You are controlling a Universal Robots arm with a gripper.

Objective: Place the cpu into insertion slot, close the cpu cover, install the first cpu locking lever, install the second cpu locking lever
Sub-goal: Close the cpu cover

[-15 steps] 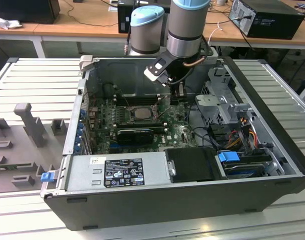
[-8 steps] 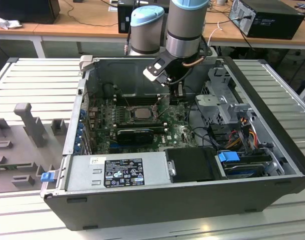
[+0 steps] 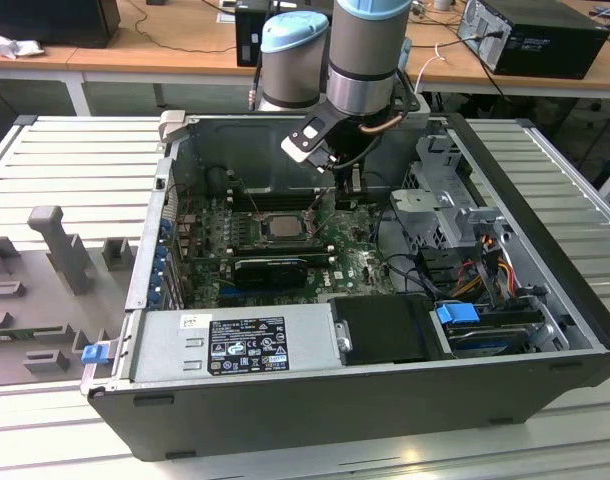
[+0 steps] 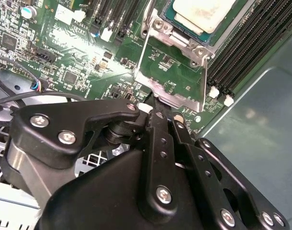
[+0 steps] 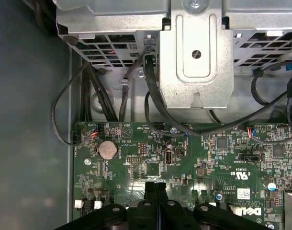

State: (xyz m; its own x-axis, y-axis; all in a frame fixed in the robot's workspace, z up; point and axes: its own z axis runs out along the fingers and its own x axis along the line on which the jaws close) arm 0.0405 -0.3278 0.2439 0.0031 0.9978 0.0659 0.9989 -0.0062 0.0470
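Observation:
The cpu (image 4: pixel 203 12), a pale square chip, lies in the insertion slot (image 4: pixel 184 42) on the green motherboard; the exterior view shows the cpu (image 3: pixel 283 226) near the board's middle. The cpu cover (image 4: pixel 174 96), a thin silvery frame, is swung open away from the slot, with green board showing through its cut-out. My gripper (image 4: pixel 155 101) hangs low over the board right at the cover's free edge; whether it touches the edge I cannot tell. Its black fingers (image 5: pixel 151 191) are pressed together with nothing between them. In the exterior view my gripper (image 3: pixel 350 185) is to the right of the cpu.
Long black memory slots (image 4: pixel 251 43) run beside the socket. A metal drive cage (image 5: pixel 194 52) with black cables (image 5: pixel 151 96) borders the board. A black card (image 3: pixel 275 268) and the power supply (image 3: pixel 235 340) lie toward the case front. Case walls (image 3: pixel 150 230) enclose everything.

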